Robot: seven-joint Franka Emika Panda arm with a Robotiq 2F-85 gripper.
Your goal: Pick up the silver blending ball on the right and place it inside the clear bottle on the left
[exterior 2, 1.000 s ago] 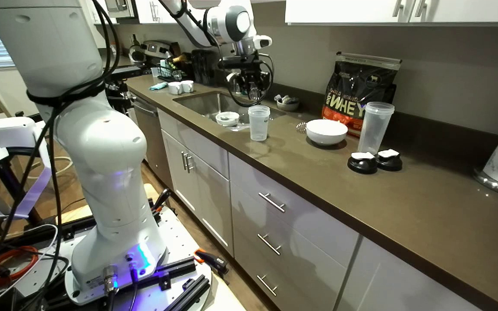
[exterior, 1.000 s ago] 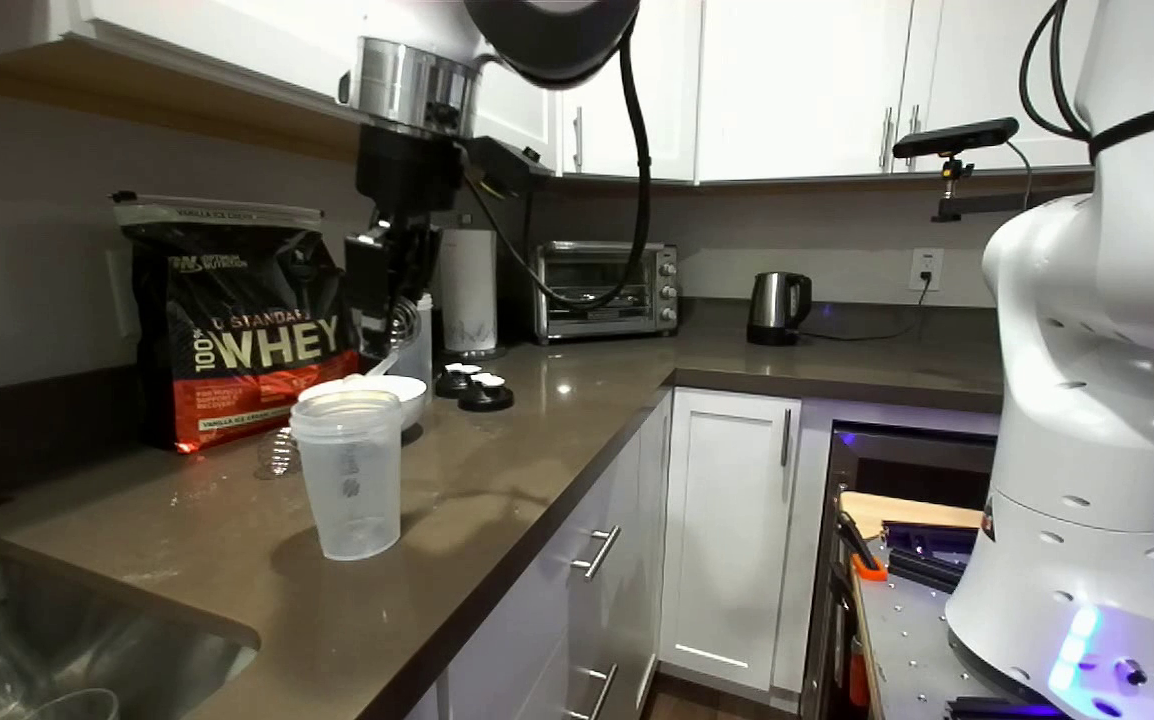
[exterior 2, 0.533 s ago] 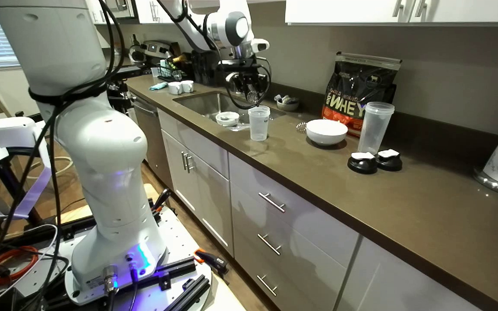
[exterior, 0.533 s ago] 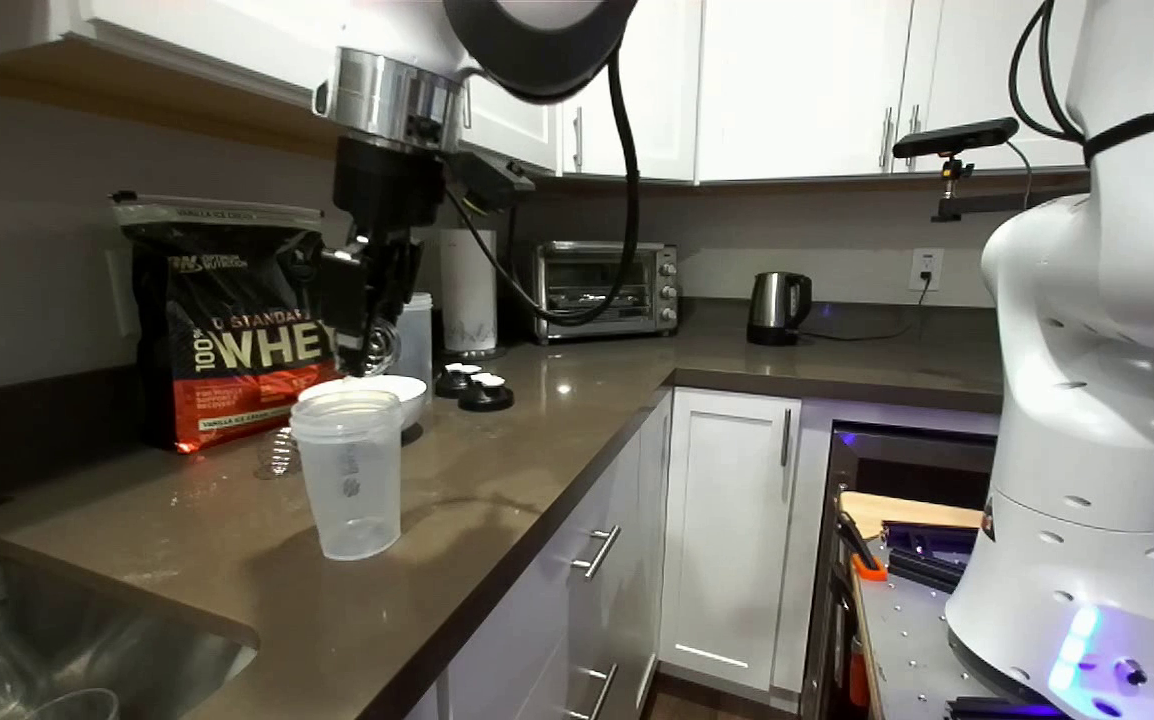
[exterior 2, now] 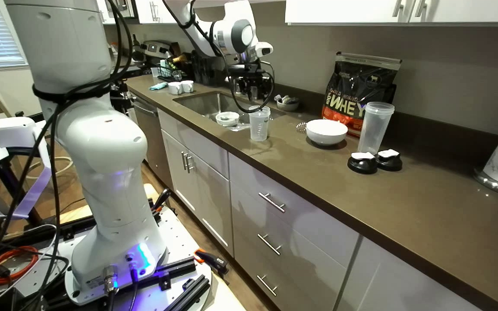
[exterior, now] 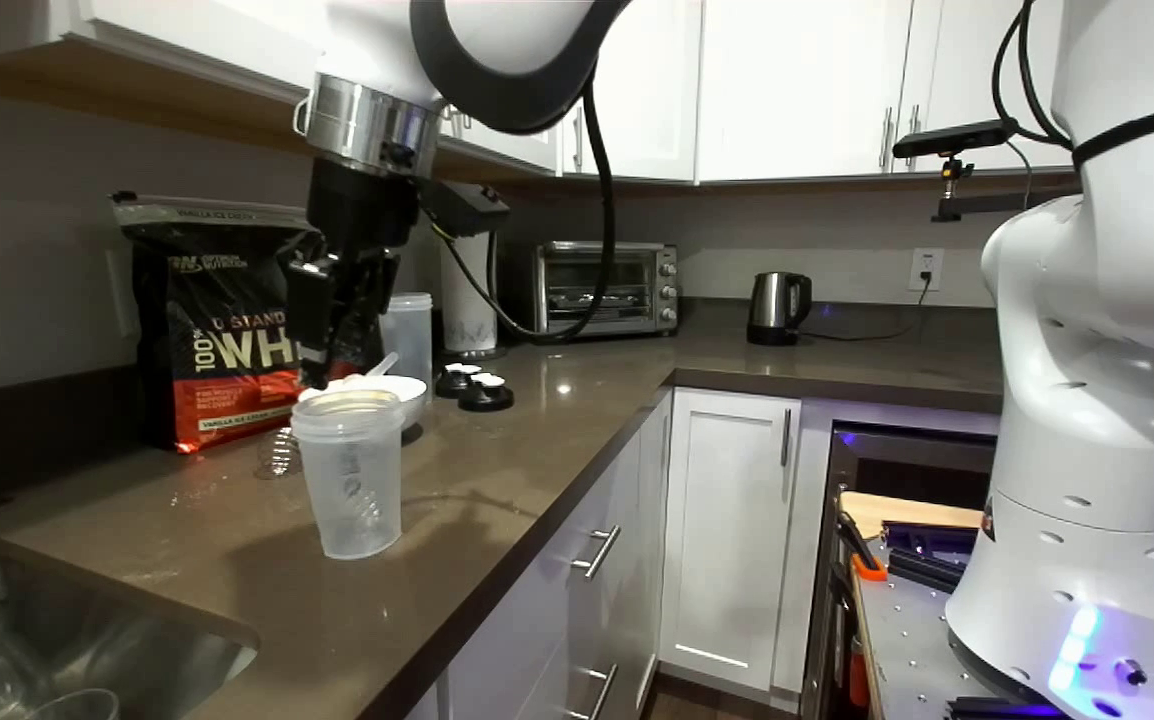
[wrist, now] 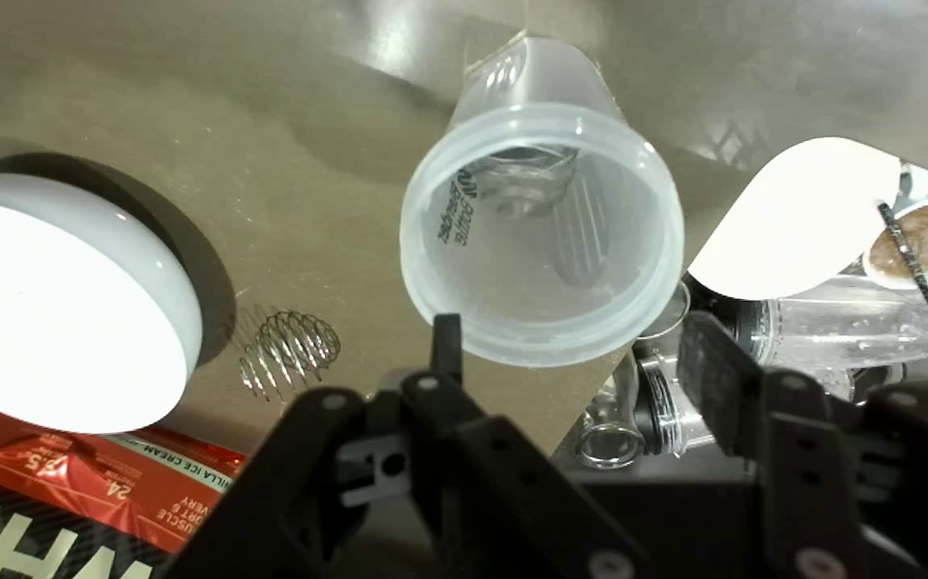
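Note:
The clear bottle (exterior: 345,455) stands upright and uncapped on the counter; it also shows in an exterior view (exterior 2: 259,123) and the wrist view (wrist: 540,352). A coiled wire shape, the silver blending ball (exterior: 365,508), shows through its lower wall. My gripper (exterior: 339,345) is just above and behind the bottle's mouth in that view. In the wrist view my gripper (wrist: 581,354) has its fingers wide apart with nothing between them, and the bottle's rim lies beyond them. A similar wire ball (wrist: 291,350) lies on the counter beside the bottle.
A white bowl (exterior 2: 326,132) sits near the whey bag (exterior 2: 359,93). Another translucent bottle (exterior 2: 375,127) and two black lids (exterior 2: 362,164) stand past it. The sink (exterior: 127,640), holding glassware, is on the bottle's other side.
The wire ball hung from my gripper in the earlier frames. My gripper has moved over the bottle and opened; the ball has left it and now shows inside the bottle.

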